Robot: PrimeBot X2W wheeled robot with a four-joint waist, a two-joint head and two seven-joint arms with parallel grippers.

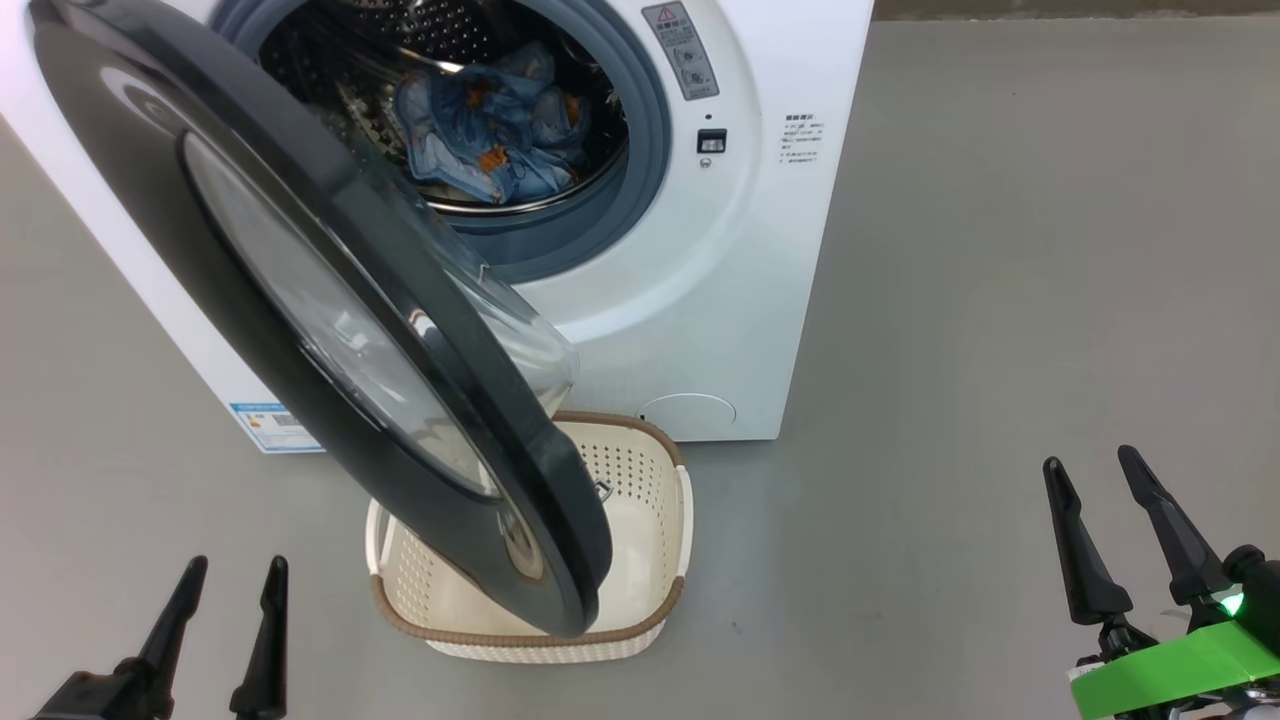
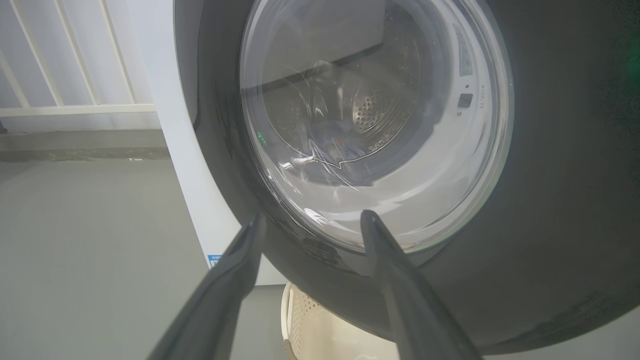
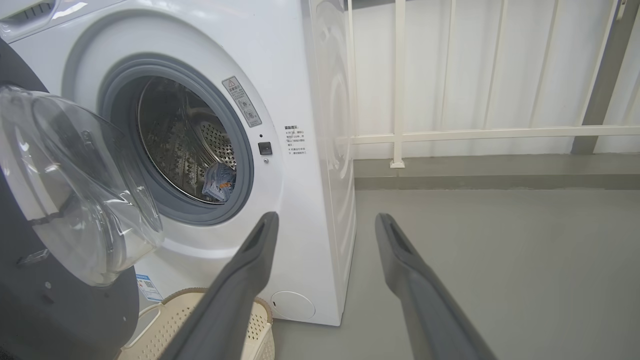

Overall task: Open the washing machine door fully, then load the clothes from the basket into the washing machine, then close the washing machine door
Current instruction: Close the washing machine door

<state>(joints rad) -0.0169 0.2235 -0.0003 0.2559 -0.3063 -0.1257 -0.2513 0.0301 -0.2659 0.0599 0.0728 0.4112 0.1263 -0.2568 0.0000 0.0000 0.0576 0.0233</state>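
Note:
The white washing machine [image 1: 700, 300] [image 3: 310, 100] stands ahead with its black-rimmed door [image 1: 330, 330] [image 2: 560, 200] [image 3: 65, 260] swung out wide over the basket [image 1: 640, 540] [image 3: 250, 320]. Light blue clothes [image 1: 500, 130] [image 3: 220, 182] lie inside the steel drum. What I see of the cream basket's inside holds nothing; the door hides part of it. My left gripper [image 1: 232, 570] [image 2: 312, 220] is open at the lower left, close in front of the door's outer face. My right gripper [image 1: 1092, 462] [image 3: 325, 220] is open at the lower right, well clear of the machine.
Grey floor [image 1: 1000, 300] spreads to the right of the machine and around the basket. A white railing [image 3: 475, 134] and wall run behind the machine. A green tape band [image 1: 1170, 665] wraps my right wrist.

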